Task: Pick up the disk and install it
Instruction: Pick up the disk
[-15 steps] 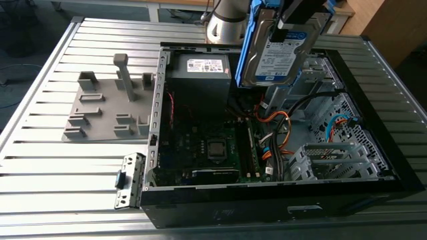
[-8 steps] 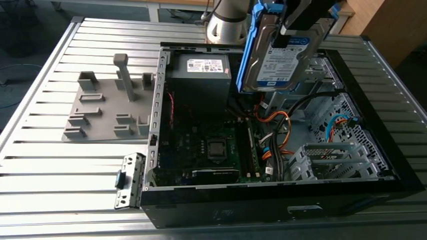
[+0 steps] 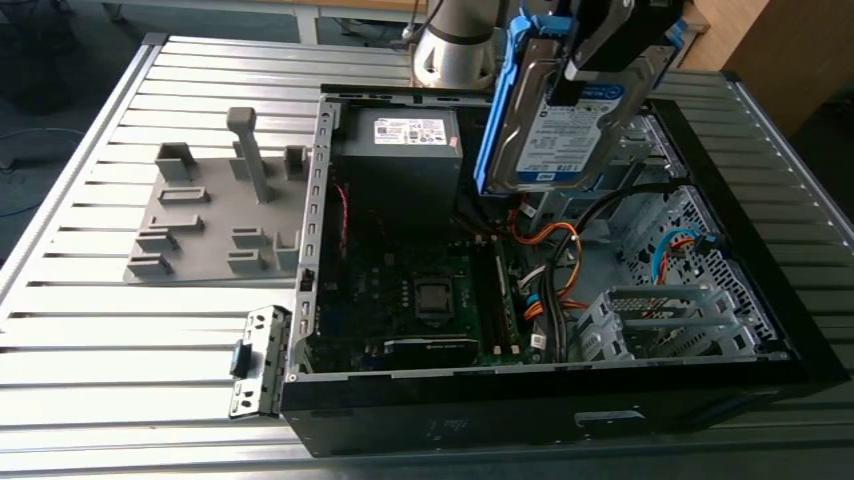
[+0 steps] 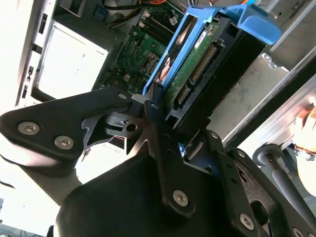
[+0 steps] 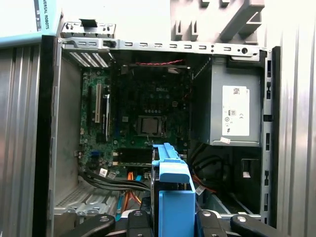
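Observation:
The disk [image 3: 554, 125], a silver hard drive with a white-and-blue label in a bright blue rail frame, hangs upright above the open computer case [image 3: 747, 345], over its far right part. My gripper [image 3: 597, 72] is shut on it from above, black fingers clamping its two flat faces. In the second wrist view the disk [image 4: 195, 59] shows edge-on, green circuit board outward, held in the gripper [image 4: 192, 79]. In the first wrist view the blue rail [image 5: 173, 192] sticks out from the gripper [image 5: 173, 224] toward the case interior.
Inside the case lie the motherboard [image 3: 414, 290], a grey power supply box [image 3: 407, 150] with a white sticker, orange and blue cables [image 3: 561, 250] and a metal drive cage [image 3: 661, 325]. A grey plastic fixture [image 3: 220, 215] stands on the slatted table [image 3: 120, 340] at the exterior view's left. A hand [image 4: 306, 129] is nearby.

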Motion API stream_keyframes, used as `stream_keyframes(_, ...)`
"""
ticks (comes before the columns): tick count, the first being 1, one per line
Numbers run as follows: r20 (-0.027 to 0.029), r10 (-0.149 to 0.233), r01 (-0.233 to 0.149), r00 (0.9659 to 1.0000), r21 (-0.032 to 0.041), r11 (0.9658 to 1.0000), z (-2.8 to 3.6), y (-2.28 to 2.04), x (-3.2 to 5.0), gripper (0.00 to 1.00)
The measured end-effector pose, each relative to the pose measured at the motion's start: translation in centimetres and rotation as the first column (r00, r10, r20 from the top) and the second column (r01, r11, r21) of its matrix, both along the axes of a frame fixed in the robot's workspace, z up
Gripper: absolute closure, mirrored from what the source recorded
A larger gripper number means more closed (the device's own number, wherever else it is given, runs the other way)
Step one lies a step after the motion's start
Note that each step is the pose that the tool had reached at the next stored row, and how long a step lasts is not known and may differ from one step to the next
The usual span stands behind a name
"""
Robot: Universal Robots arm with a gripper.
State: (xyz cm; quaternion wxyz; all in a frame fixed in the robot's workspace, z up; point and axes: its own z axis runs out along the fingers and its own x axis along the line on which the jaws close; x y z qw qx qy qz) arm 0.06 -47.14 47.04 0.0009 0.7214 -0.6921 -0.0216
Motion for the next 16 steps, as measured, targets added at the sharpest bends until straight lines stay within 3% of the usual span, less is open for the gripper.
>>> stream_keyframes(16,0.0000,0.000,0.000,1.0000,-0.0014,1.0000,-0.04,-1.87,0.09,0.64)
